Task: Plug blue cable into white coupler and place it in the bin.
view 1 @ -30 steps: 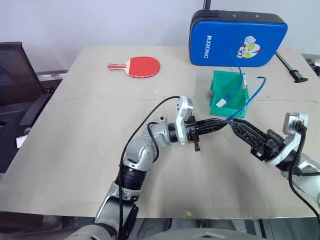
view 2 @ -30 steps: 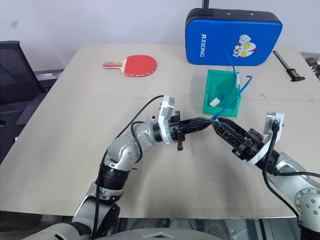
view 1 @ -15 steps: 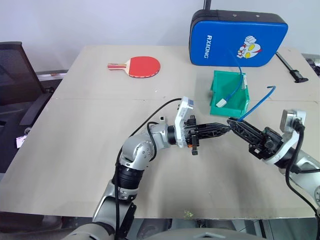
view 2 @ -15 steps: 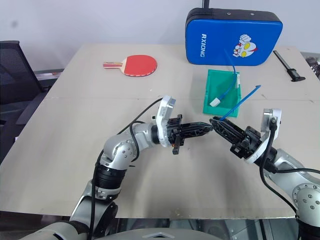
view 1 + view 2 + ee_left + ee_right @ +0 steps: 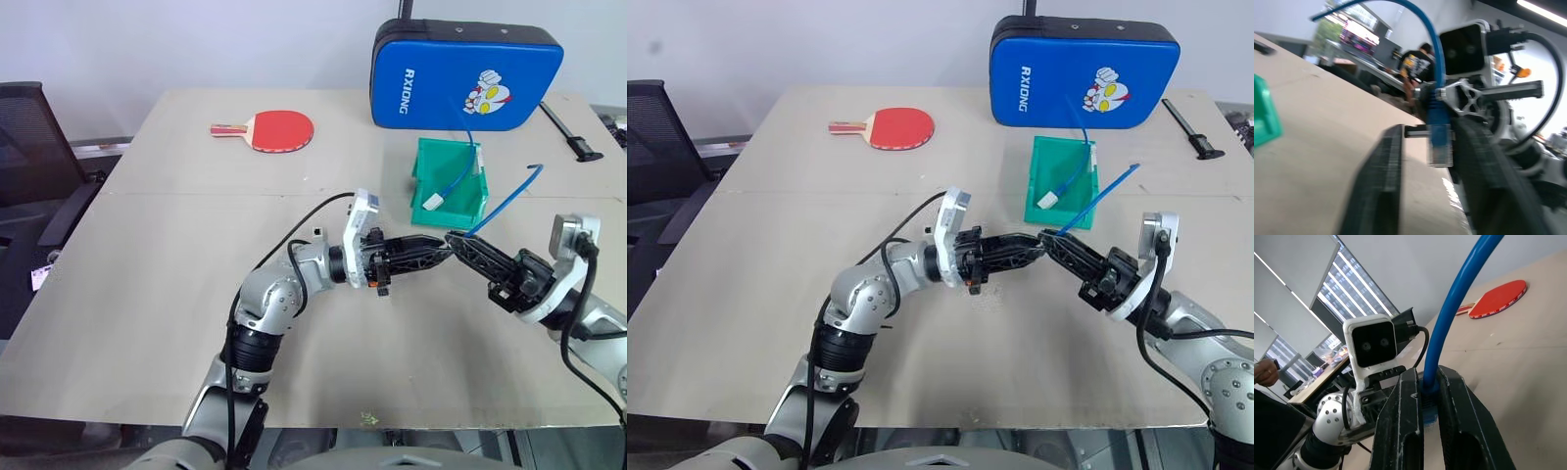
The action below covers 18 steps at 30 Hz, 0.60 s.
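The right gripper [image 5: 460,238], clamped on the blue cable [image 5: 502,203] near its clear plug [image 5: 1440,149], holds it above the table, tip to tip with the left gripper [image 5: 438,250]. The left one's fingers stand parted around the plug; no coupler is visible there. The bin [image 5: 472,202] sits just beyond. A handover looks underway; next the left gripper needs to let go of the plug.

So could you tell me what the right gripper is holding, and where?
The right gripper pinches the thin bright-blue cable just behind its clear plug end.
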{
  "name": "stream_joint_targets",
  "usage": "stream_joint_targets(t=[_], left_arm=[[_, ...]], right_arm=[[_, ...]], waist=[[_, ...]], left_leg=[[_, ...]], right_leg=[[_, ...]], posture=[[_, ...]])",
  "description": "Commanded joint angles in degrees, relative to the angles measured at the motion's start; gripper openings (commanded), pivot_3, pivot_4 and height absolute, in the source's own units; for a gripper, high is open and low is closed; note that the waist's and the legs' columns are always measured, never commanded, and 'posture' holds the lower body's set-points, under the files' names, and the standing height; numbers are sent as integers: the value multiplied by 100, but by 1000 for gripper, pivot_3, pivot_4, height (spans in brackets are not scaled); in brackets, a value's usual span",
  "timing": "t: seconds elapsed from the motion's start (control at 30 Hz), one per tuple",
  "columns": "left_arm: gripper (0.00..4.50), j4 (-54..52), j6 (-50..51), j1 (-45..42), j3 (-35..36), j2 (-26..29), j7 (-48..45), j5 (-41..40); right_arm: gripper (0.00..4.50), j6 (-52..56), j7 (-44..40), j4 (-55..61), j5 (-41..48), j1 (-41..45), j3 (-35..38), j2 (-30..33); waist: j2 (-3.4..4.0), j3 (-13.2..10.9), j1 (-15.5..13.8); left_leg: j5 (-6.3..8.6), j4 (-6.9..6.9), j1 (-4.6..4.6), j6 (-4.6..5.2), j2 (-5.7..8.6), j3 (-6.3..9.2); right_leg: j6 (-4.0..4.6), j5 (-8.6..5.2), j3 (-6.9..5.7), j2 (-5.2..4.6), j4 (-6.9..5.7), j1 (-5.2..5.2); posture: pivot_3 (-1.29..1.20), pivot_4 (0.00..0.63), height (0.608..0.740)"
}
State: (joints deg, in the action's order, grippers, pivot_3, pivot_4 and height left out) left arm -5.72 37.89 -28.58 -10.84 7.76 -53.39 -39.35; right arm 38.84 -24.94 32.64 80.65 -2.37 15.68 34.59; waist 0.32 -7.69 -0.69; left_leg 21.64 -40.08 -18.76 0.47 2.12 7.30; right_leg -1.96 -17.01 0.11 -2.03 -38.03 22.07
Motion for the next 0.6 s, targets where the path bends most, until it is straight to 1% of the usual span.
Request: stream_joint_targets(t=[0.03, 0.13, 0.2, 0.27, 0.3, 0.37, 0.43, 0.47, 0.5, 0.53, 0.6], left_arm=[[2969, -701, -536, 202, 102, 179, 125, 278], [2969, -1336, -1006, 614, 176, 537, 445, 751], [2969, -1879, -1108, 1031, 437, 704, 853, 869], [2969, -2299, -1331, 1477, 622, 924, 1167, 1181], [2969, -2454, -1403, 1673, 729, 949, 1446, 1355], [2969, -2699, -1615, 2087, 947, 903, 2052, 1748], [2969, -2882, -1839, 2489, 962, 929, 2389, 2156], [2969, -2924, -1894, 2642, 987, 857, 2633, 2323], [2969, -2857, -2021, 2816, 964, 833, 2907, 2650], [2969, -2666, -1975, 2991, 1027, 598, 3320, 2781], [2969, -2191, -2091, 3015, 1025, 352, 3639, 2919]], right_arm=[[0, -102, 57, -142, -149, 223, 117, -20], [0, -251, 153, -449, -394, 424, 305, -47], [0, -314, 190, -669, -485, 580, 428, -51], [0, -376, 205, -847, -590, 728, 500, -75], [0, -391, 199, -925, -649, 798, 523, -88], [0, -415, 156, -1072, -785, 943, 521, -113], [0, -431, 107, -1166, -916, 1073, 474, -155], [0, -421, 90, -1190, -973, 1123, 437, -186], [0, -416, 86, -1203, -1035, 1184, 378, -231], [0, -404, 71, -1200, -1089, 1243, 298, -285], [0, -374, 61, -1209, -1164, 1355, 193, -385]], waist=[[0, 0, 14], [1, 0, 13], [2, -1, 15], [3, -1, 19], [3, -1, 8], [2, -1, -20], [3, -1, -12], [3, -1, -12], [1, -2, -40], [4, -1, -25], [4, 0, -14]], left_leg=[[0, 0, 0, 0, 0, -1], [0, 2, 1, 0, 0, 0], [0, 4, 1, 0, -2, 0], [0, 7, 1, 0, -2, -2], [0, 10, 2, 0, -2, -2], [0, 16, 1, -1, -2, -2], [0, 20, 0, 0, -2, 0], [0, 23, 1, 0, -2, -4], [0, 24, 2, 0, -2, -5], [0, 29, 0, 0, -2, 0], [0, 34, 3, 0, -2, -5]], right_leg=[[0, 0, 1, 0, 0, 0], [0, 0, 5, 0, 2, 1], [0, 0, 6, 0, 3, 2], [0, 0, 13, 1, 5, 4], [0, 0, 15, 1, 7, 6], [0, 0, 14, 0, 8, 9], [0, 0, 10, -1, 10, 9], [0, 0, 14, -2, 9, 9], [0, 0, 16, -2, 9, 9], [0, 0, 7, -3, 9, 10], [0, 0, 14, -4, 7, 11]], posture=[[0, 150, 740], [0, 150, 740], [0, 150, 740], [0, 150, 740], [0, 150, 740], [0, 150, 740], [0, 150, 740], [0, 150, 740], [0, 150, 740], [0, 150, 740], [0, 150, 740]])
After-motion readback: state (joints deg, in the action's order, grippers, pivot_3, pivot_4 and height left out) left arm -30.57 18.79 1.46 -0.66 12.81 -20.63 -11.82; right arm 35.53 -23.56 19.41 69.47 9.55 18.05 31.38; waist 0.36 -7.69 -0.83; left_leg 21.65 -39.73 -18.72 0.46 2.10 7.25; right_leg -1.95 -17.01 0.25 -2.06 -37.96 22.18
